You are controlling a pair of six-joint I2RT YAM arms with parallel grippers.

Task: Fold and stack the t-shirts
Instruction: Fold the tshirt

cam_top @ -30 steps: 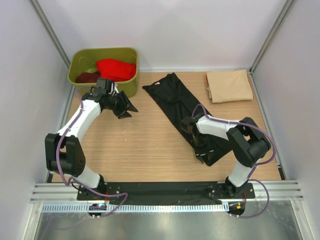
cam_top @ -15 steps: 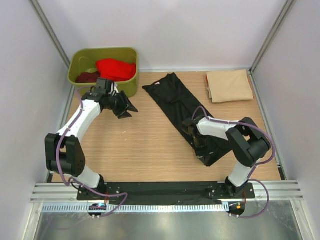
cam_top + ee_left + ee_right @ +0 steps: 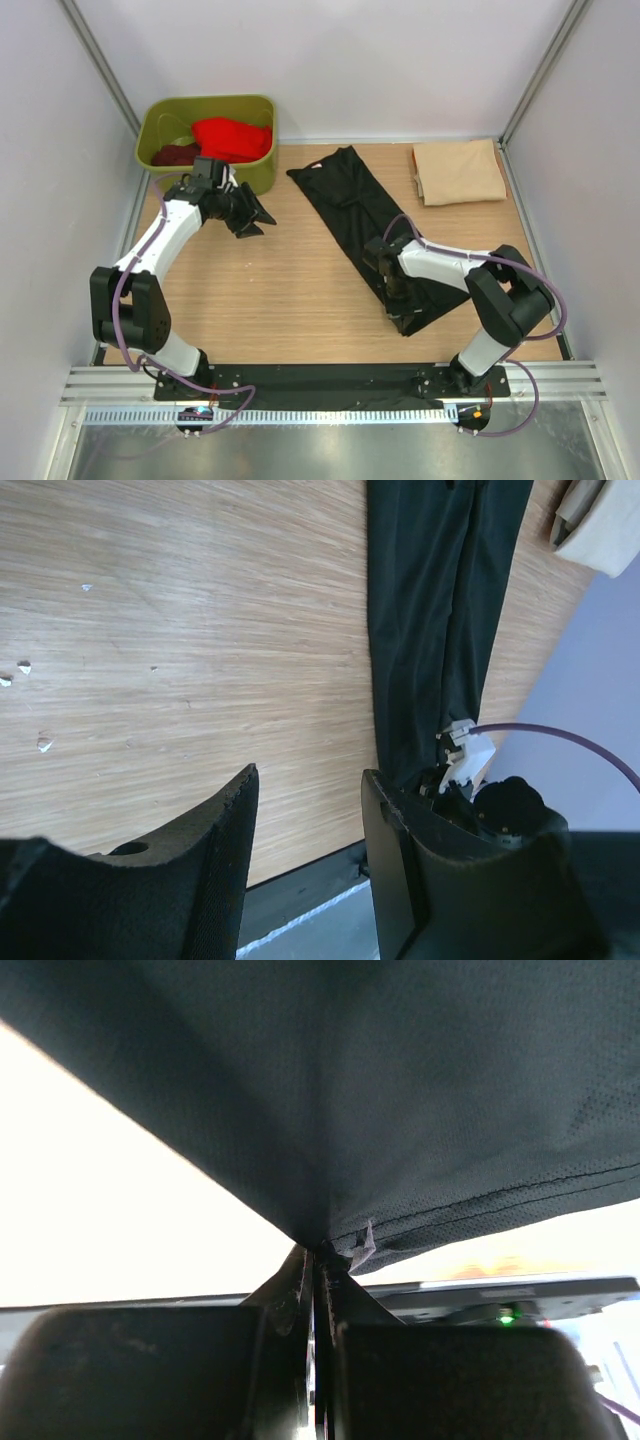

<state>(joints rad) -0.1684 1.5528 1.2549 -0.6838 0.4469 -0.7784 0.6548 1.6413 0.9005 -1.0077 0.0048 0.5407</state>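
Observation:
The black t-shirt lies as a long folded strip slanting across the table from the back centre to the front right. My right gripper is shut on its near hem; in the right wrist view the black t-shirt hangs from my pinched right gripper. A folded beige t-shirt rests at the back right. A red t-shirt and a maroon t-shirt sit in the olive tub. My left gripper hovers open over bare wood beside the tub, its gap empty.
The tub stands in the back left corner. White walls with metal posts close in the sides and back. A black base rail runs along the table's near edge. Small white specks lie on the wood.
My right gripper has closed on the black t-shirt's near hem, and that end of the cloth has shifted slightly left and forward. The left arm has not moved.

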